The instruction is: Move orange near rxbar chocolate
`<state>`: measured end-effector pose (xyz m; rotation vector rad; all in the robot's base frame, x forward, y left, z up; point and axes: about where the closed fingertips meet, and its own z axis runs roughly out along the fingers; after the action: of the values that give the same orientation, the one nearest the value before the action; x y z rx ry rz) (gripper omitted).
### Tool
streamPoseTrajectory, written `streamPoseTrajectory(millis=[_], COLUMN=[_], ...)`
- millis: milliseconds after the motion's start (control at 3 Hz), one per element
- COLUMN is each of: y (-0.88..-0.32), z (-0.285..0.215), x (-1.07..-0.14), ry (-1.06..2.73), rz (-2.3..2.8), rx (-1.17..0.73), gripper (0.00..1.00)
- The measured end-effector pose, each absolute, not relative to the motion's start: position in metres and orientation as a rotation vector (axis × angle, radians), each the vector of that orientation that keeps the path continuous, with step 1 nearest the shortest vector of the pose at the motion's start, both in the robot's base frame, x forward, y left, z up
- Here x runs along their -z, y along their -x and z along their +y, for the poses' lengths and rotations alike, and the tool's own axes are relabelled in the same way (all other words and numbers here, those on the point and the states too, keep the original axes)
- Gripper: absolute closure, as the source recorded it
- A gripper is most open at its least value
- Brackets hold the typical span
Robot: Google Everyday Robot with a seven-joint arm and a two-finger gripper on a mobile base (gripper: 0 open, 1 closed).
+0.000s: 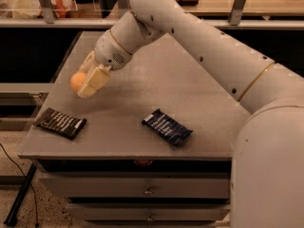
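The orange (pixel 77 81) is a small round orange-yellow fruit held between the cream fingers (pixel 94 81) of my gripper (pixel 85 80). The gripper is shut on it and holds it above the left part of the grey table (pixel 156 94). The rxbar chocolate (pixel 60 123), a flat black wrapper with white lettering, lies near the table's front left corner, below and a little left of the orange.
A dark blue glossy bar wrapper (pixel 166 127) lies at the front middle of the table. My white arm (pixel 199 46) reaches in from the right across the table. Drawers (pixel 147 189) sit under the tabletop. A shelf rail (pixel 142 23) runs behind.
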<state>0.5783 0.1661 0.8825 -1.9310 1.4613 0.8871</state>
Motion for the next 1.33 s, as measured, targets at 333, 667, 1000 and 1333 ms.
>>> streamPoseTrajectory(millis=[333, 667, 1000, 1333], y=[-0.568, -0.562, -0.557, -0.554], z=[0.169, 0.173, 0.178, 0.180], x=[-0.870, -0.862, -0.856, -0.852], ry=[1.992, 2.053, 2.112, 2.158], rz=[1.435, 1.398, 1.357, 1.337], rx=[-0.904, -0.934, -0.969, -0.974], gripper=[1.00, 1.00, 1.00, 1.00])
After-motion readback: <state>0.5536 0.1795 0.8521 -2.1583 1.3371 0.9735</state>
